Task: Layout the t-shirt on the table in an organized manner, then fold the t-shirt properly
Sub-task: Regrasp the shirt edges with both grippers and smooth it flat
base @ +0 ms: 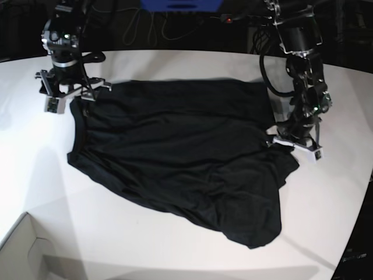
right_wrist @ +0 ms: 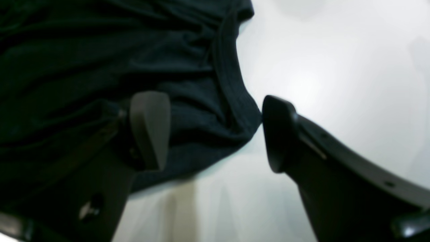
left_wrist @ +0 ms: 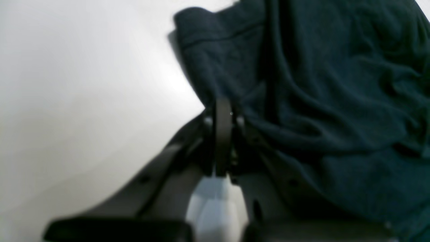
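Note:
The black t-shirt (base: 180, 157) lies spread and wrinkled on the white table (base: 145, 245), with one part bunched toward the front right. My left gripper (base: 287, 143) is at the shirt's right edge. In the left wrist view its fingers (left_wrist: 223, 114) are pressed together on the edge of the shirt (left_wrist: 336, 101). My right gripper (base: 73, 96) is at the shirt's far left corner. In the right wrist view it is open (right_wrist: 215, 131), with the shirt's hem (right_wrist: 231, 101) between its jaws; one finger (right_wrist: 149, 127) is over the cloth, the other (right_wrist: 278, 134) over the bare table (right_wrist: 336, 67).
A pale box corner (base: 23, 251) sits at the front left. Cables and a blue object (base: 180, 4) lie beyond the table's far edge. The table's curved edge runs down the right side (base: 361, 192).

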Motion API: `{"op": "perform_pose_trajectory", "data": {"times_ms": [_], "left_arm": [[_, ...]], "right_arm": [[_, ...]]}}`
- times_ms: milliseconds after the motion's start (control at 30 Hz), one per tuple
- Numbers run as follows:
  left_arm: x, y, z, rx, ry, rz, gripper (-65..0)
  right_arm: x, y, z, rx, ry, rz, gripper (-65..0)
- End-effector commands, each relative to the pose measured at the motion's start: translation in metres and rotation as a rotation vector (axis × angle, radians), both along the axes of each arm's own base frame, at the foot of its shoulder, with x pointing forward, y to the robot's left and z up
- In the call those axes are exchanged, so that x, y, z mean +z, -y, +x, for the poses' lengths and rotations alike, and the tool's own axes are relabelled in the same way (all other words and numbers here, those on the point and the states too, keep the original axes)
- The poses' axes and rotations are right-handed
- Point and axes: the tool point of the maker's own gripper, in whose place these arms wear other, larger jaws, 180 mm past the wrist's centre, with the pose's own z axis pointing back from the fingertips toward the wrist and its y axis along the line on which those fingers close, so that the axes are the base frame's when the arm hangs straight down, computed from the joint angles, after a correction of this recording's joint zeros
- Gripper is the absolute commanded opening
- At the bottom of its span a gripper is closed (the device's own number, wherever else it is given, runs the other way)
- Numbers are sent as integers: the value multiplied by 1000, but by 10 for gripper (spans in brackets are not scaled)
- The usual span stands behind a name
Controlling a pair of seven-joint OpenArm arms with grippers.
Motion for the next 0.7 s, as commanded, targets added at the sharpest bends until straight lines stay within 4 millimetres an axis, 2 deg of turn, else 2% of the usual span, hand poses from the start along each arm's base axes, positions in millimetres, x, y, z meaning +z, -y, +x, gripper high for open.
{"op": "perform_pose_trajectory", "data": {"times_ms": [0, 100, 200, 333, 467, 567, 667], "left_arm": [[25, -4, 11, 0, 67, 27, -646], [82, -4, 17, -16, 201, 88, -649], [157, 5, 23, -37, 390, 152, -649], [223, 12, 17, -38, 560, 203, -649], [249, 17, 11, -51, 606, 229, -649], [250, 18, 10, -53, 607, 230, -649], [239, 17, 3, -57, 579, 237, -649]], "right_arm": [[13, 2, 6, 2, 52, -14, -210], [13, 2, 5, 2, 50, -14, -210], [13, 0, 6, 6, 51, -12, -210], [13, 0, 6, 4, 51, -11, -210], [13, 2, 5, 2, 50, -14, -210], [13, 2, 5, 3, 50, -15, -210], [13, 2, 5, 3, 50, -15, -210]]}}
